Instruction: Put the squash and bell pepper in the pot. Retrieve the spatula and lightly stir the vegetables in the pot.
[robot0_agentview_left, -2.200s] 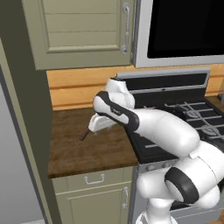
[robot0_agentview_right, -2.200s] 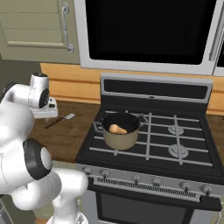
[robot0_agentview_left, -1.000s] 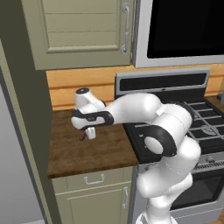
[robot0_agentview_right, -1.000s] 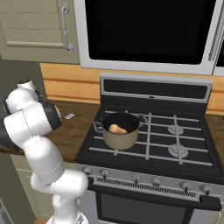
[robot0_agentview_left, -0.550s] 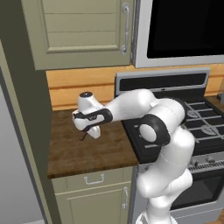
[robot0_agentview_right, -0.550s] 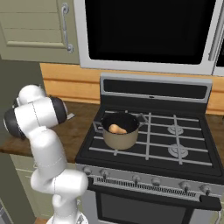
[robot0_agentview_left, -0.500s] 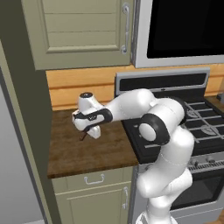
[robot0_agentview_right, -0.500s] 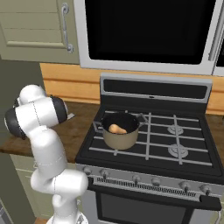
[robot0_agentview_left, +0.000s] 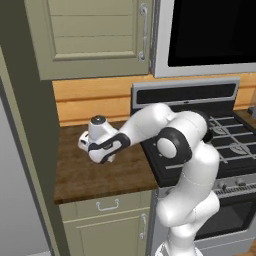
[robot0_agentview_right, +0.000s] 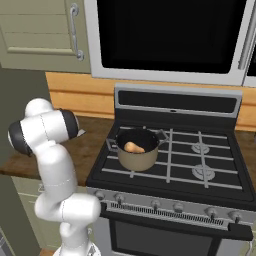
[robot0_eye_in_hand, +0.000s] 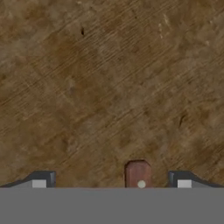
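Observation:
My gripper (robot0_agentview_left: 102, 151) points straight down, low over the brown wooden counter (robot0_agentview_left: 80, 175) left of the stove. In the hand view its two dark fingertips (robot0_eye_in_hand: 41, 180) stand wide apart, open. The reddish-brown end of the spatula (robot0_eye_in_hand: 138, 174) handle lies on the wood between them, nearer the right tip; its blade is out of frame. The beige-grey pot (robot0_agentview_right: 136, 152) sits on the stove's front left burner with the tan squash (robot0_agentview_right: 132, 147) inside it. The bell pepper is out of view.
The black stove (robot0_agentview_right: 200, 165) with its grates spreads right of the counter. A wooden backsplash (robot0_agentview_left: 85, 102) and green wall cabinets (robot0_agentview_left: 90, 35) stand behind and above the counter. A tall dark panel (robot0_agentview_left: 25, 150) bounds the counter on its left.
The hand has sunk closer to the counter over the spatula, which it now hides in the left base view. The jaws have stayed open; pot and squash have not moved.

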